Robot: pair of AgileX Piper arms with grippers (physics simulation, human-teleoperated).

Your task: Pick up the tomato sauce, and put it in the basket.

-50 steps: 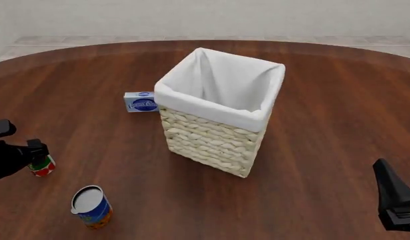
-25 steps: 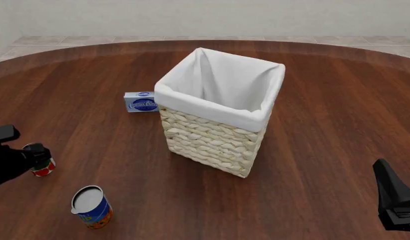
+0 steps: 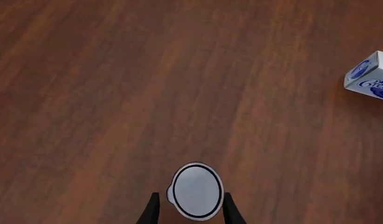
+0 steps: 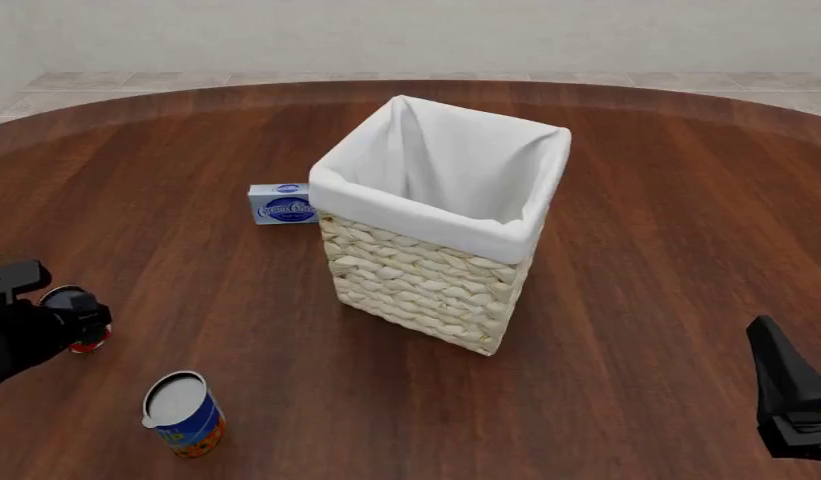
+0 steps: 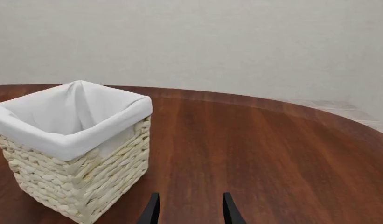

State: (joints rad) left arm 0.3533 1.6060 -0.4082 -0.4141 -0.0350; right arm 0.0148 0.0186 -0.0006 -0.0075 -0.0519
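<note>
The tomato sauce (image 4: 86, 344) stands upright near the table's left edge, mostly hidden by my left gripper (image 4: 77, 320). In the left wrist view its silver-grey top (image 3: 194, 190) sits between the two fingers. My left gripper (image 3: 191, 196) is open, with one finger on each side of the can. The basket (image 4: 424, 280), cream wicker with a white lining, stands in the middle of the table, well to the right of the can. My right gripper (image 4: 790, 400) hangs low at the front right, open and holding nothing (image 5: 190, 205), with the basket (image 5: 85, 172) ahead of it.
A larger blue-and-orange can (image 4: 183, 412) stands upright in front of and right of the tomato sauce. A small blue-and-white box (image 4: 282, 204) lies against the basket's left side and also shows in the left wrist view (image 3: 370, 77). The round wooden table (image 4: 650, 200) ends at the back.
My left gripper has dropped down over the tomato sauce and now covers more of it in the front view. The right arm has stayed still.
</note>
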